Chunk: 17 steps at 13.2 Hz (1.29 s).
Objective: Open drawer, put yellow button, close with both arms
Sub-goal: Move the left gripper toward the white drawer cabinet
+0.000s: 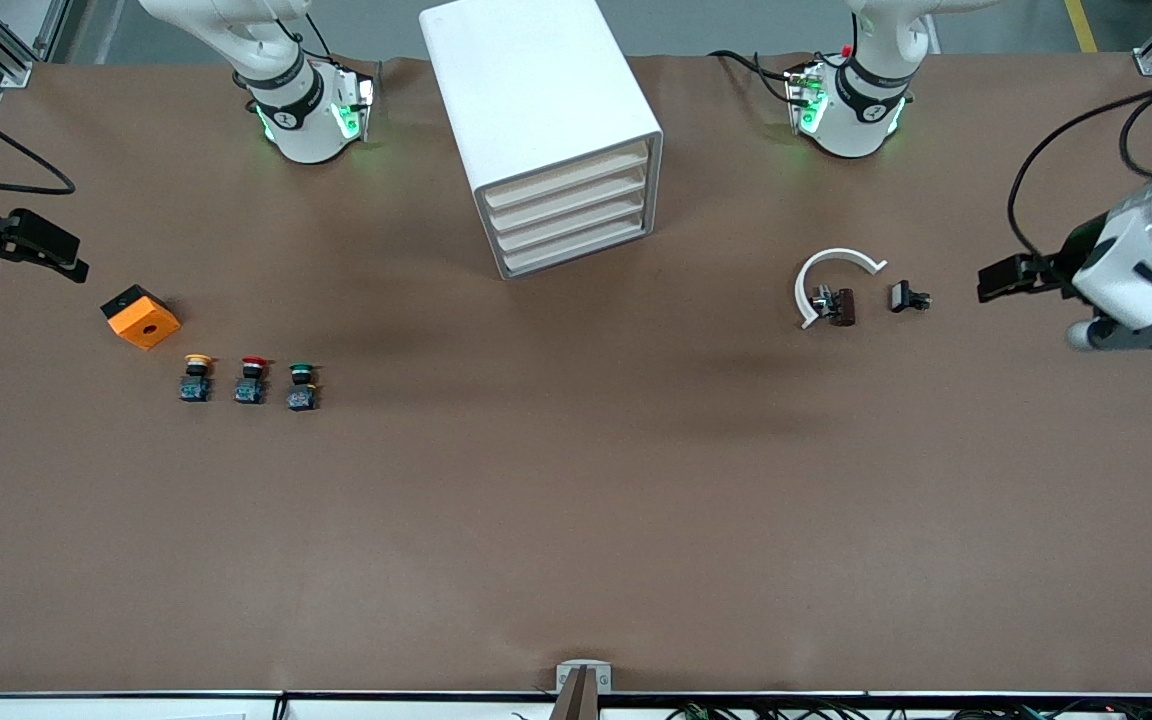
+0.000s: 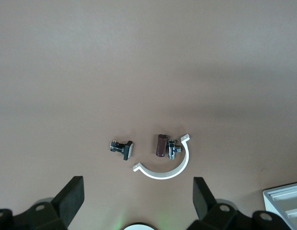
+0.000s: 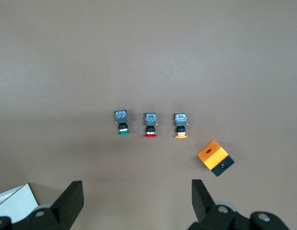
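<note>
Brown matte paper-like worktop (image 1: 576,500), grey floor past its edge. White boxy cabinet (image 1: 536,110) w/ four cream fronts, top drawer (image 1: 566,180) flush, closed. Yellow button (image 1: 196,378), mushroom cap on black-blue body, stands in a row w/ red button (image 1: 251,380) and green button (image 1: 302,386), toward right arm's end, just nearer the camera than an orange block (image 1: 140,316) w/ a hole. White curved clip (image 1: 831,275) and small black parts near left arm's end. Left hand (image 2: 139,201) fingers spread, empty, above the clip. Right hand (image 3: 136,201) spread, empty, above worktop near the buttons.
</note>
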### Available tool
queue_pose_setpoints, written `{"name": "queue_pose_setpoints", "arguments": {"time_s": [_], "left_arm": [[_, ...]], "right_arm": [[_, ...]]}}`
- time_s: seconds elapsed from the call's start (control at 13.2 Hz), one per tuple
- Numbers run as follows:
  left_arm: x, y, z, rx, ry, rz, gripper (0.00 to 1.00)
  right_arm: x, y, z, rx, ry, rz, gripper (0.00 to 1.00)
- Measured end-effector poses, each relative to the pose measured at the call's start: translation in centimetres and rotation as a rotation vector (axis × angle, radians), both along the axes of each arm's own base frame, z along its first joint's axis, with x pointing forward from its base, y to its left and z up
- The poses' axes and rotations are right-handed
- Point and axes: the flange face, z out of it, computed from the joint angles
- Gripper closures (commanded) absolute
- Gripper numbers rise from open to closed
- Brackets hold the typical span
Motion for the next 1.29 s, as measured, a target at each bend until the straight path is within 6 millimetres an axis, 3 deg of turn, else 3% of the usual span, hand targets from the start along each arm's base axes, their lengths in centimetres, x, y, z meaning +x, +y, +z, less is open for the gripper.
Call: {"name": "queue_pose_setpoints", "arguments": {"time_s": [0.38, 0.68, 0.91, 1.29], "left_arm": [[2.3, -1.5, -6.3, 0.004, 0.092, 0.159, 0.00], [3.1, -4.5, -10.3, 0.020, 0.163, 0.394, 0.00], [3.1, -8.1, -13.1, 0.068, 0.235, 0.634, 0.00], [2.4, -16.2, -17.4, 0.235, 0.343, 1.073, 0.00]], "right_arm": [[0.0, 0.0, 0.3, 0.000, -0.007, 0.000, 0.00], [0.0, 0.0, 0.6, 0.000, -0.011, 0.000, 0.00], [0.0, 0.0, 0.6, -0.001, -0.011, 0.000, 0.00], [-0.2, -1.7, 0.4, -0.007, 0.004, -0.029, 0.00]]}}
